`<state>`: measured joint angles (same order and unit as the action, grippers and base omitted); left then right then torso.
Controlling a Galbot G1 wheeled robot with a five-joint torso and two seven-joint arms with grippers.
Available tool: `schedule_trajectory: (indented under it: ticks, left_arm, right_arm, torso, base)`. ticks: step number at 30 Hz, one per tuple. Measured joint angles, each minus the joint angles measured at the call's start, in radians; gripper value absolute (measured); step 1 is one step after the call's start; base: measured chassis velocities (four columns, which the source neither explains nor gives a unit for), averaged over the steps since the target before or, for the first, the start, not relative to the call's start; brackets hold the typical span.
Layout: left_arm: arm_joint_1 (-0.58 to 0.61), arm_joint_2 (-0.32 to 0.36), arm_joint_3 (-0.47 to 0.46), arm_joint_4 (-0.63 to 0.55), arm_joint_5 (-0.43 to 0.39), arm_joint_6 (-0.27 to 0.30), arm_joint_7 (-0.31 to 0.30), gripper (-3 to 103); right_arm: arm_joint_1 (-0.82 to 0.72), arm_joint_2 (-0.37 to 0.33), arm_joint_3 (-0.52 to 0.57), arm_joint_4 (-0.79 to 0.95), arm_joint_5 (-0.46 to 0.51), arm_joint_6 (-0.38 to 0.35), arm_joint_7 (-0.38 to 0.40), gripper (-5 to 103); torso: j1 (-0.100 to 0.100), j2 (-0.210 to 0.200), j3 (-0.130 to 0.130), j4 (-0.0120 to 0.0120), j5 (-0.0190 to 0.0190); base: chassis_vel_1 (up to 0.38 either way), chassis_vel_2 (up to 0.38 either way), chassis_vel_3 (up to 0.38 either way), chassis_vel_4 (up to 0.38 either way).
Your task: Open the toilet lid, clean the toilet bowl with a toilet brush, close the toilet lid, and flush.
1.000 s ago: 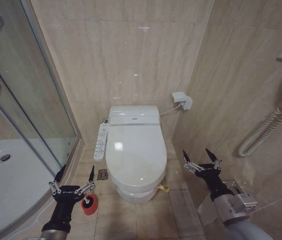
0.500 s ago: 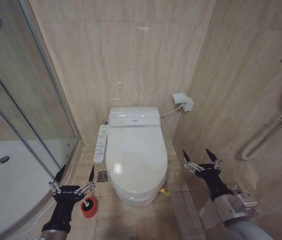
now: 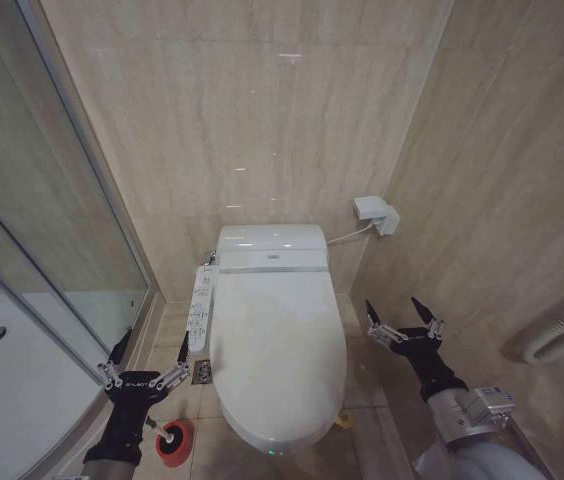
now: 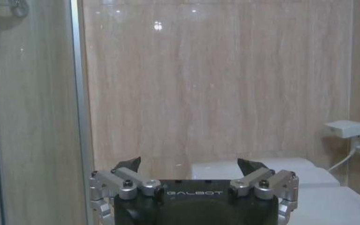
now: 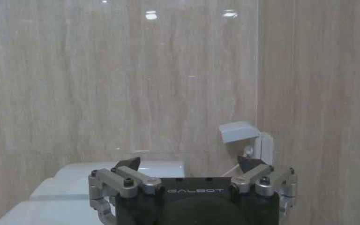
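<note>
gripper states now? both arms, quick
Left gripper: open, empty, held low beside the toilet lid, above the red brush holder.
Right gripper: open, empty, held to the lid's other side.

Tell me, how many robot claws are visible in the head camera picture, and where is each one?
2. The left claw is open, between the shower glass and the toilet lid. The right claw is open, beside the lid's other side.

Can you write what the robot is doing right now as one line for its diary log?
toilet lid: closed | left gripper: open, empty, beside toilet | right gripper: open, empty, other side | toilet brush: in red holder on floor
</note>
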<state>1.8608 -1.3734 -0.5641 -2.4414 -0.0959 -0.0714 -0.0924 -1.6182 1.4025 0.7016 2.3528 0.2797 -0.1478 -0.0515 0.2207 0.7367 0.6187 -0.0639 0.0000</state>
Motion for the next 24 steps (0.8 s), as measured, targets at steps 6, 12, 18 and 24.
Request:
schedule_trajectory:
  ticks: [6, 12, 18, 24]
  left_arm:
    - [0.000, 0.000, 0.000, 0.000, 0.000, 0.000, 0.000, 100]
    - [0.000, 0.000, 0.000, 0.000, 0.000, 0.000, 0.000, 100]
    - [0.000, 0.000, 0.000, 0.000, 0.000, 0.000, 0.000, 100]
    - [0.000, 0.000, 0.000, 0.000, 0.000, 0.000, 0.000, 100]
  right_arm:
    - [0.000, 0.000, 0.000, 0.000, 0.000, 0.000, 0.000, 100]
    - [0.000, 0.000, 0.000, 0.000, 0.000, 0.000, 0.000, 100]
    - [0.000, 0.000, 0.000, 0.000, 0.000, 0.000, 0.000, 100]
    - [0.000, 0.000, 0.000, 0.000, 0.000, 0.000, 0.000, 100]
  torso:
    - [0.000, 0.000, 0.000, 0.0000, 0.0001]
    - [0.000, 0.000, 0.000, 0.0000, 0.0001]
    - [0.000, 0.000, 0.000, 0.0001, -0.0001]
    - [0.000, 0.000, 0.000, 0.0000, -0.0001]
  base:
    - [-0.093, 0.107, 0.106, -0.099]
    - [-0.141, 0.126, 0.138, -0.132]
    - [-0.093, 0.104, 0.099, -0.089]
    - [-0.022, 0.047, 0.023, -0.031]
